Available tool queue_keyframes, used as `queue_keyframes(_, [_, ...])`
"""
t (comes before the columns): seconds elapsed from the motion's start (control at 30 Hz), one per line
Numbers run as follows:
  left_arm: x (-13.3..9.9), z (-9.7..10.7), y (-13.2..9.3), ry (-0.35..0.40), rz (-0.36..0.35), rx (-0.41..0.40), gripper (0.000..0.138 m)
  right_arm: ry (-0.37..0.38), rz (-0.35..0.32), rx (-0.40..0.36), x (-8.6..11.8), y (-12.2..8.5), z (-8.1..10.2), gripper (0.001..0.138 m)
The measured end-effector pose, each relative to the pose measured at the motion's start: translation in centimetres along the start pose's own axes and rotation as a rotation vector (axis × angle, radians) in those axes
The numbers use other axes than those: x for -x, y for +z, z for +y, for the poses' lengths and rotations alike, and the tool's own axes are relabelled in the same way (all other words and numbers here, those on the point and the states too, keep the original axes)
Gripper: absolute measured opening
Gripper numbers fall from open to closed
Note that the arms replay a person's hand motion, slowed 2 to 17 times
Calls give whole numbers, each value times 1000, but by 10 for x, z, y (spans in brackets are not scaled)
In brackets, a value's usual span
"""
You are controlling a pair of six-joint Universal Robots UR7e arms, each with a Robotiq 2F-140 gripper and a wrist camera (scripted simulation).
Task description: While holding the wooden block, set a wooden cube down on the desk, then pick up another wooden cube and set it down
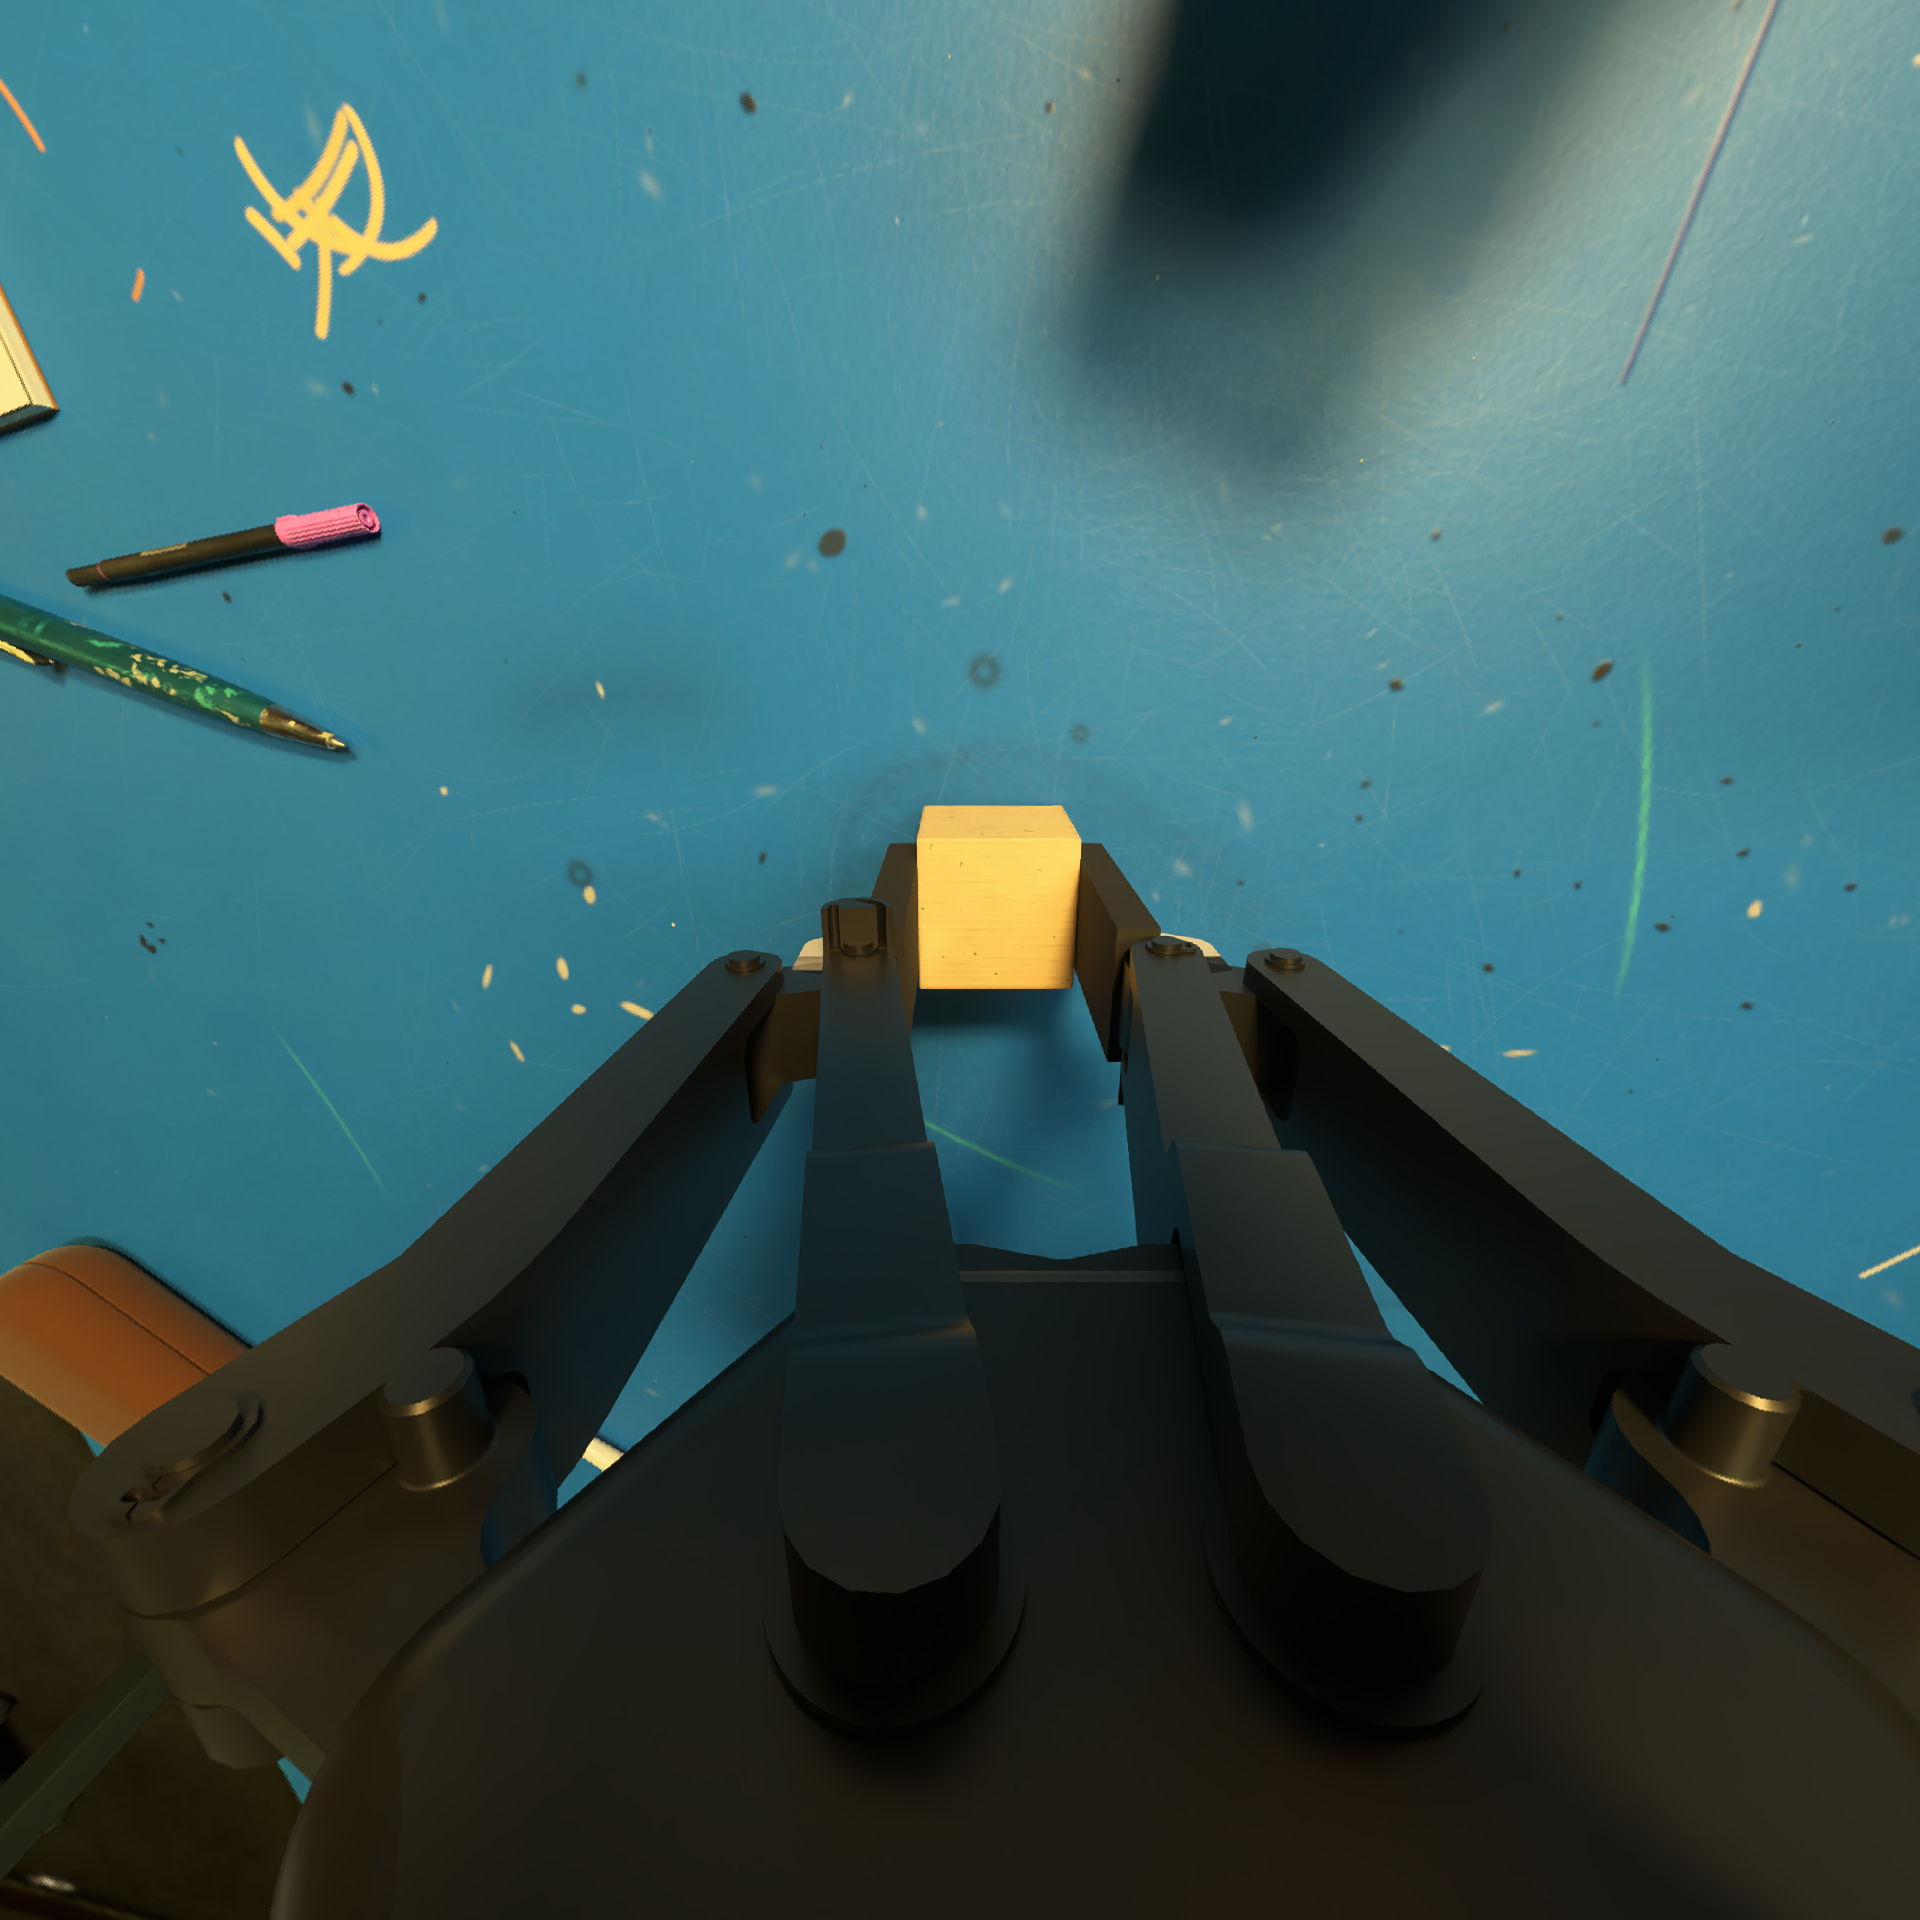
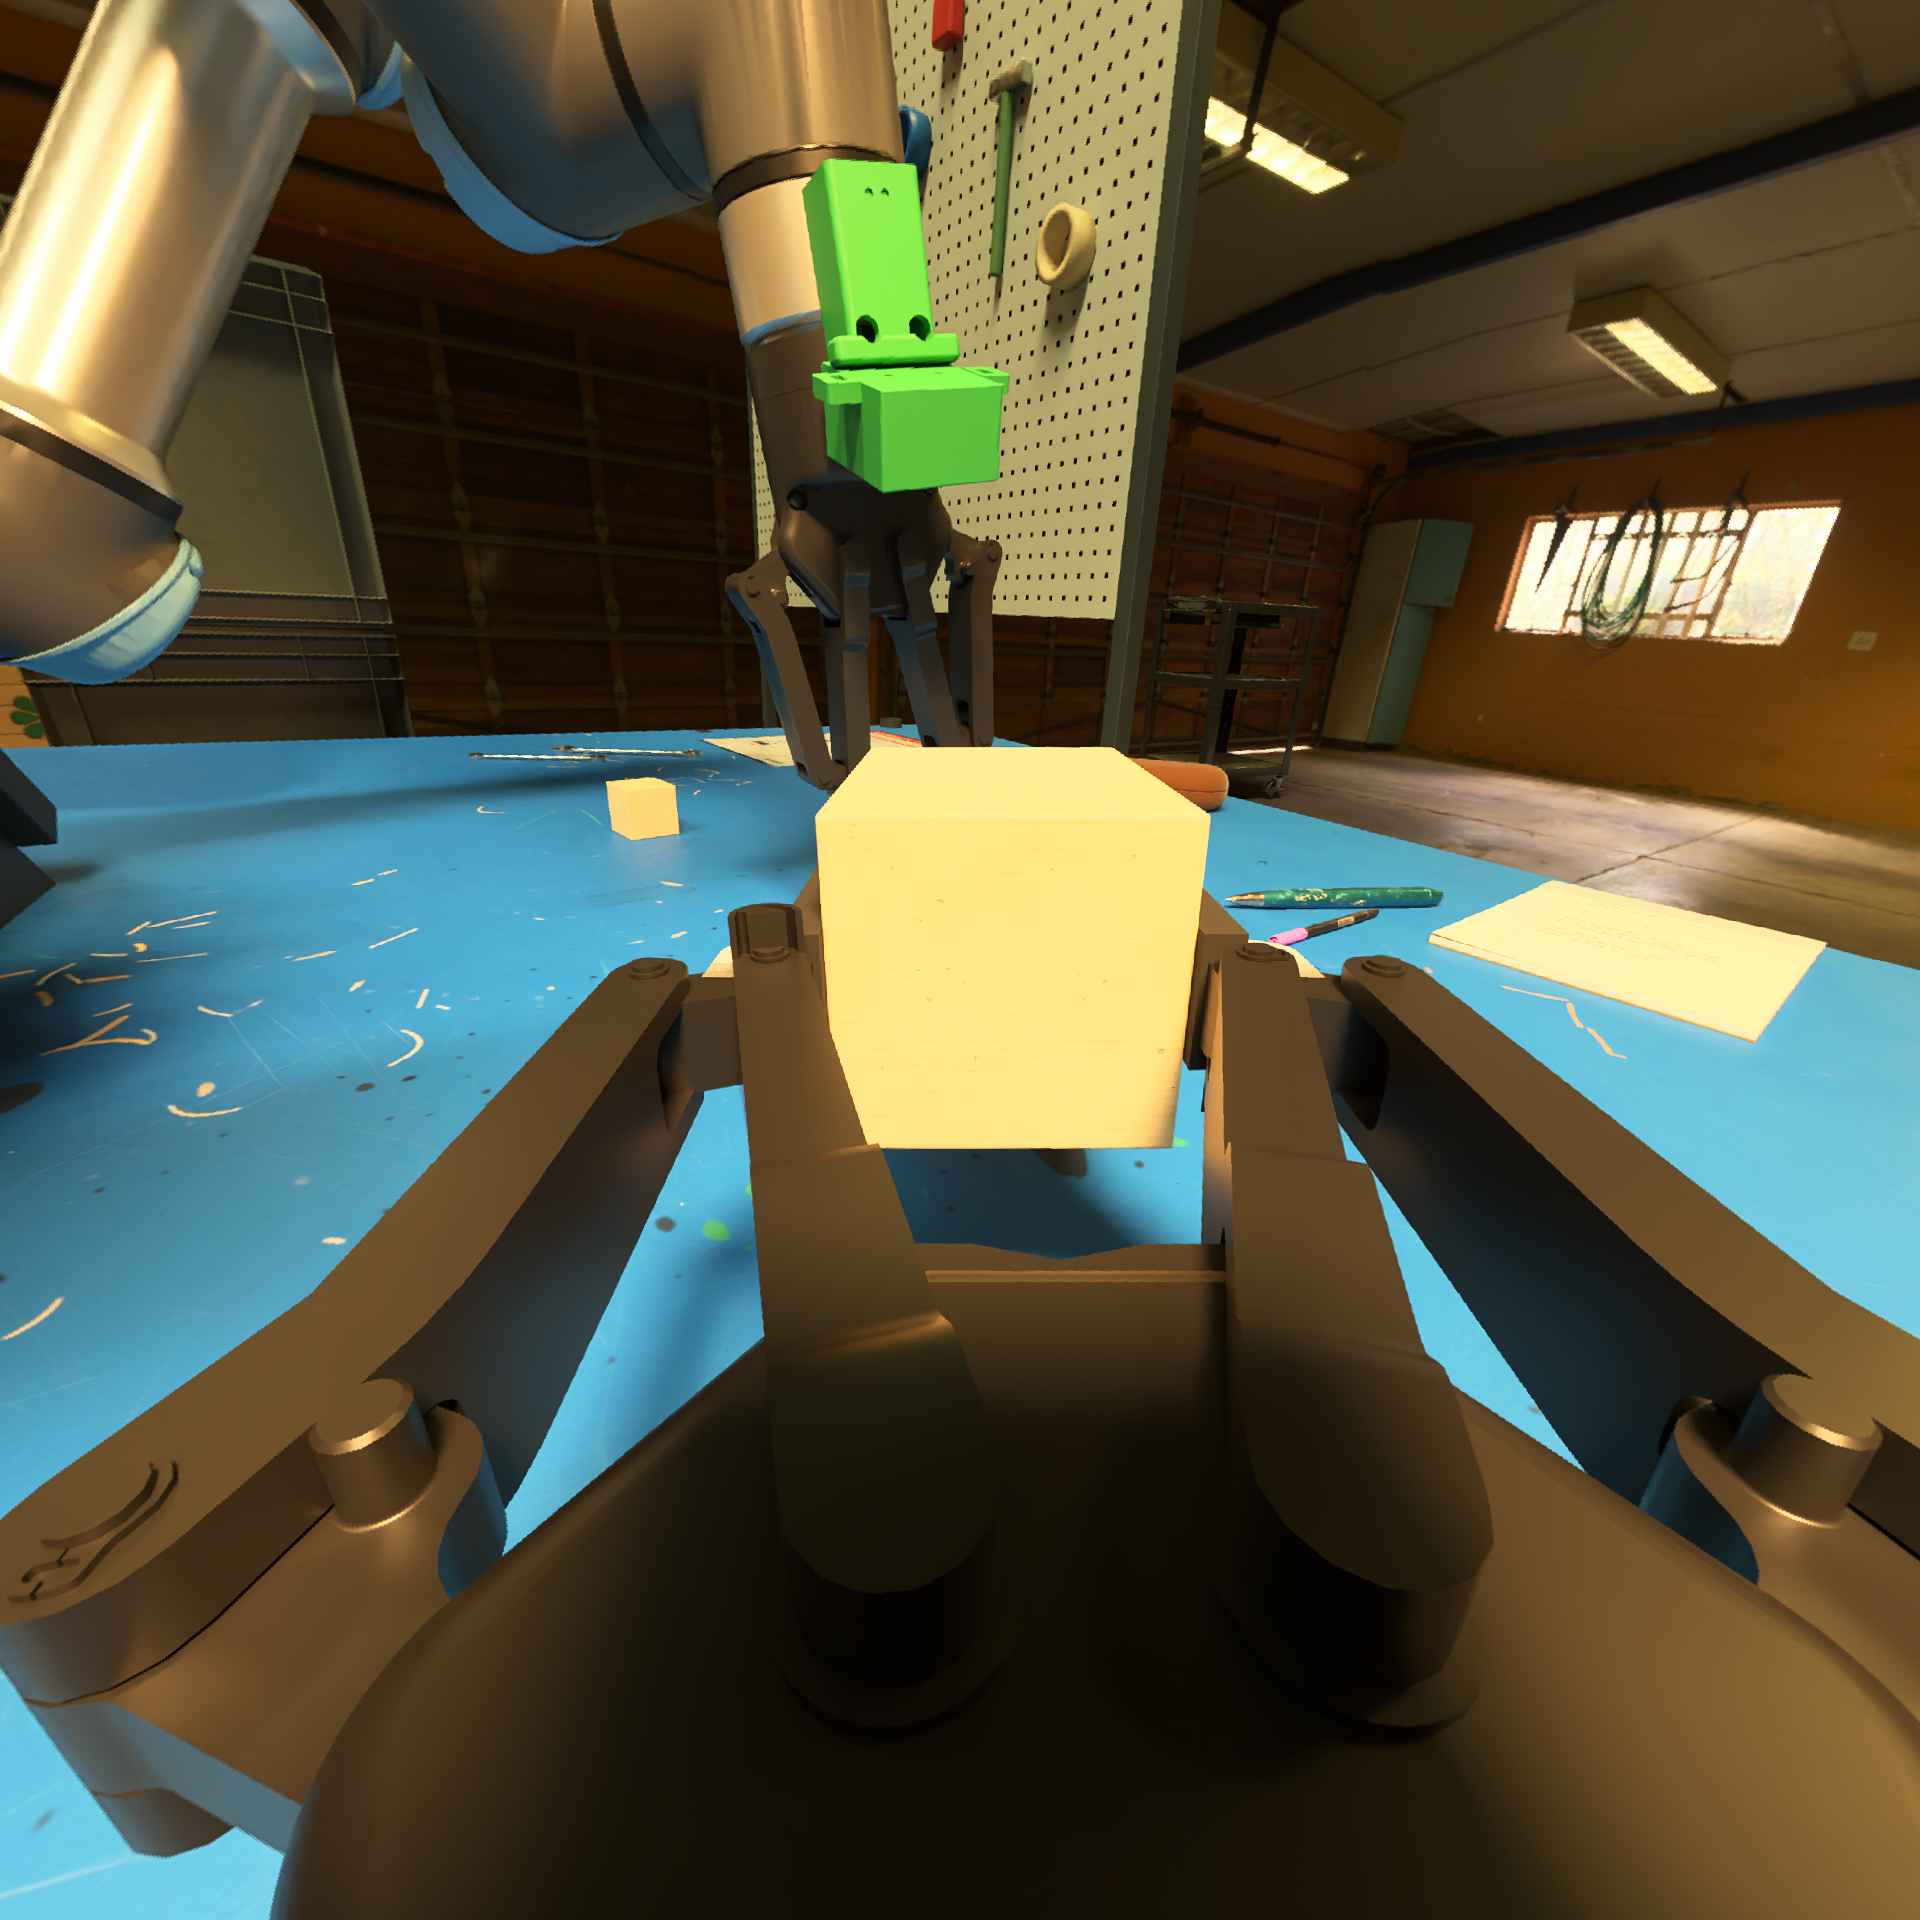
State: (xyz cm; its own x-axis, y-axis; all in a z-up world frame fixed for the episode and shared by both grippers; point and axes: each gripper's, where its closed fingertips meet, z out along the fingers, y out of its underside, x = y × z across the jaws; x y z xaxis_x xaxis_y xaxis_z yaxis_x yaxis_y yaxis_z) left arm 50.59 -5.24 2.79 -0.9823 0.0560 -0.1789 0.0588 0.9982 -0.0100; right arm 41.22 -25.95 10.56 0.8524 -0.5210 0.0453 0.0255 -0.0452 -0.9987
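Note:
In the left wrist view my left gripper [image 1: 997, 883] is shut on a small wooden cube [image 1: 995, 904] and points down at the blue desk [image 1: 1039, 520]; I cannot tell if the cube touches the desk. In the right wrist view my right gripper [image 2: 1008, 935] is shut on a large pale wooden block [image 2: 1008, 966], held just above the desk [image 2: 312, 1039]. The left arm with its green camera mount [image 2: 894, 343] hangs behind the block, which hides its fingertips. A second small wooden cube [image 2: 642, 807] sits on the desk at the far left.
A pink-capped marker [image 1: 223, 545] and a green pen [image 1: 177, 675] lie left of the left gripper; both show right of the block [image 2: 1335, 896]. A notepad [image 2: 1626, 956] lies at the right. Wrenches [image 2: 582, 753] and an orange object [image 2: 1190, 781] lie farther back.

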Motion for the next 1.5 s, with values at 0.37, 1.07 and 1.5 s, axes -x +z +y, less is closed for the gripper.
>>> queue_keyframes(0.37, [-1,1,1,20,-5,17,38,0,0,0,0,0,0,68])
queue_keyframes(1.07, [-1,2,8,20,-6,19,67,-1,-3,2,1,0,0,68])
queue_keyframes(1.5, [8,7,-13,1,-42,-24,84,1,-4,0,1,0,0,68])
